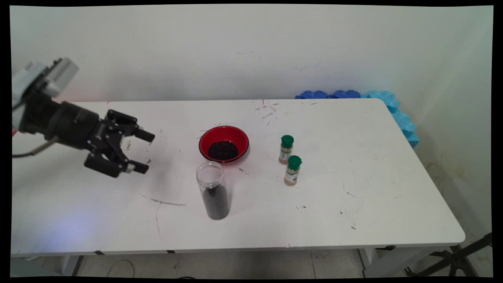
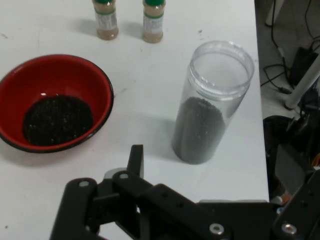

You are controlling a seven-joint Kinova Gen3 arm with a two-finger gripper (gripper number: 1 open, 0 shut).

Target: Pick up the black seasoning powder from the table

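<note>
Currently, gripper: the black gripper (image 1: 143,151) hangs above the left part of the table (image 1: 353,196), pointing right toward the middle of it.
Fingers: spread wide apart, nothing between them, nothing touched; in the hand view only one fingertip (image 2: 135,159) shows clearly above the linkage.
Nearest thing: a clear plastic jar (image 1: 213,190), lid off, upright, its lower part filled with dark grains; it stands to the right of the gripper, well apart from it, toward the table's near side.
Jar in the hand view: the jar (image 2: 207,107) sits right of centre, open mouth toward the camera, with bare table between it and the fingertip.
Bowl: a red bowl (image 1: 224,143) with a black rim stands just behind the jar, close but not clearly touching; a dark heap of grains lies in its bottom.
Bowl in the hand view: the bowl (image 2: 55,102) is left of the jar with a gap of table between them.
Shakers: two small spice shakers (image 1: 286,149) (image 1: 292,170) with green caps and tan contents stand upright right of the bowl, near each other, one behind the other.
Background: blue foam pieces (image 1: 393,108) line the far right corner of the table against the wall.
</note>
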